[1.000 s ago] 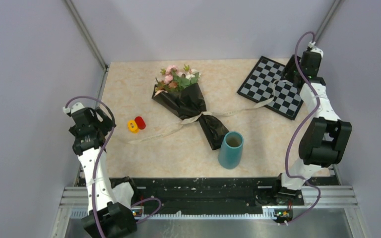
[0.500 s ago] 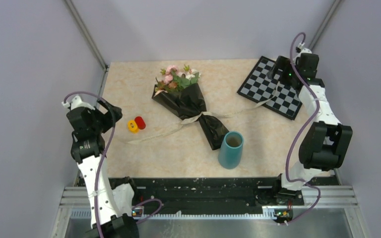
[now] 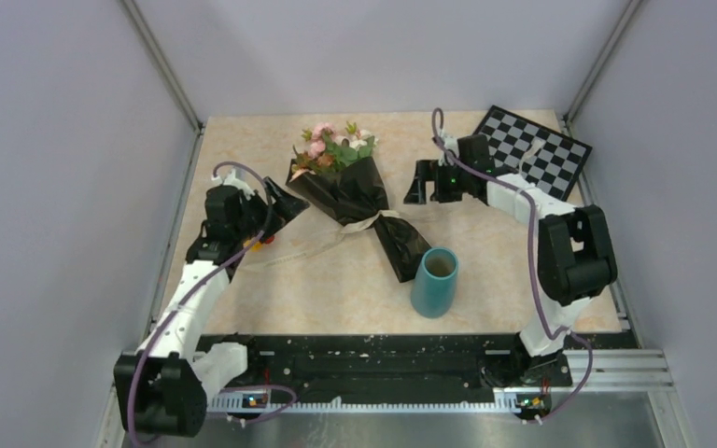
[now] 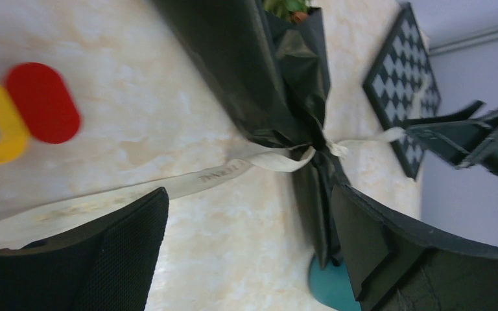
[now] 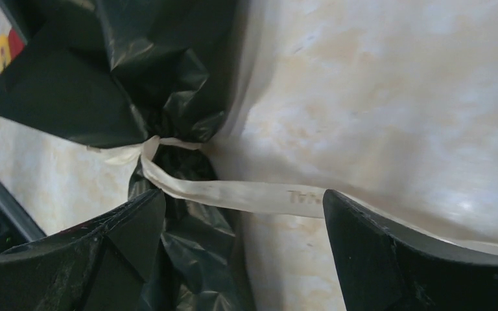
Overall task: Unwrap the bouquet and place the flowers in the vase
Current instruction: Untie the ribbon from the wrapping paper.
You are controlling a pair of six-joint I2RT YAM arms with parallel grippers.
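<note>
Two empty, wide-open grippers of mine flank the tied bouquet (image 3: 350, 191), left gripper (image 3: 280, 201) on its left, right gripper (image 3: 420, 187) on its right, each still in the air above the table, I judge for pulling the knot loose, the vase (image 3: 434, 282) beside its stem end.

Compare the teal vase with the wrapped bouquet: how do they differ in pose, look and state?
The vase stands upright; the bouquet lies on its side. The vase is smooth and teal; the bouquet is crinkled glossy black paper, tied with a cream ribbon. Nothing sticks out of the vase; flowers poke from the bouquet's far end. Both rest on the table.
</note>
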